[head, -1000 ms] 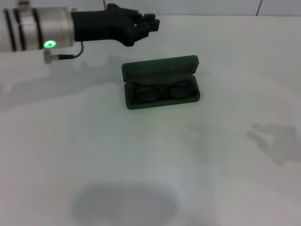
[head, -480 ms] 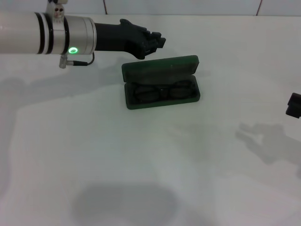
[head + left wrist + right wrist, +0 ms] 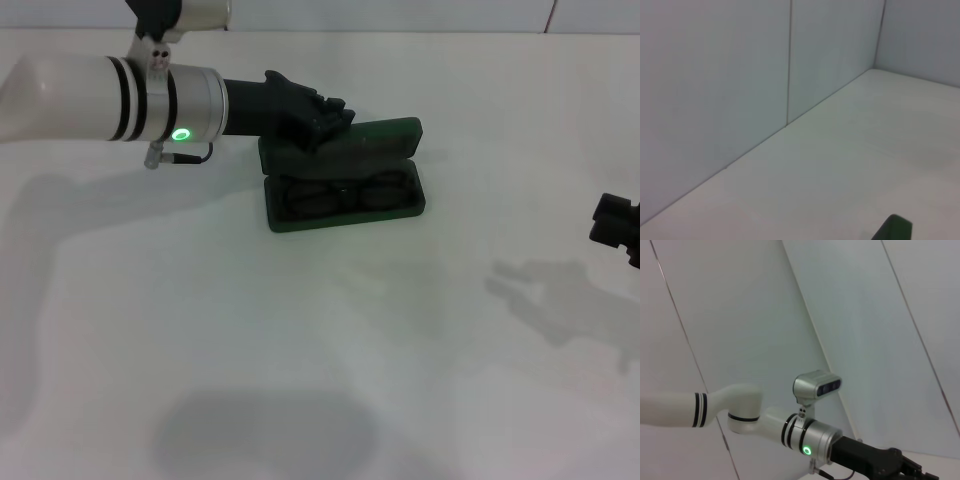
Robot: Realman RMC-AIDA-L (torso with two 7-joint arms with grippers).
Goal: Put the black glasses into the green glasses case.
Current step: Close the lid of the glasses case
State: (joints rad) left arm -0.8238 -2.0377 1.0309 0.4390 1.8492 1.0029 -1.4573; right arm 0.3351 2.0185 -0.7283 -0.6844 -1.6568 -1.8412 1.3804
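The case [image 3: 343, 176] sits open on the white counter [image 3: 320, 340], its lid raised at the far edge, and the glasses [image 3: 345, 192] lie folded inside its lower half, within the rim on every side. My left jaws [image 3: 325, 115] hang over the far left corner of the case, at the lid's upper edge; whether they touch the lid I cannot tell, and whether they are clenched or released I cannot tell either, since the black fingers bunch together against the dark lid. My left forearm reaches in from the left of the case, above the counter. From my left wrist, only a dark green corner of the case [image 3: 892, 229] shows at the frame's edge, with bare counter and the wall panels beyond it. My right jaws [image 3: 618, 226] sit far to the right of the case, just inside the head view's edge, too little showing to tell their state. Between them and the case the counter lies bare, as does the whole stretch nearer me than the case. My right wrist looks across at the left arm [image 3: 790, 427] against the wall.
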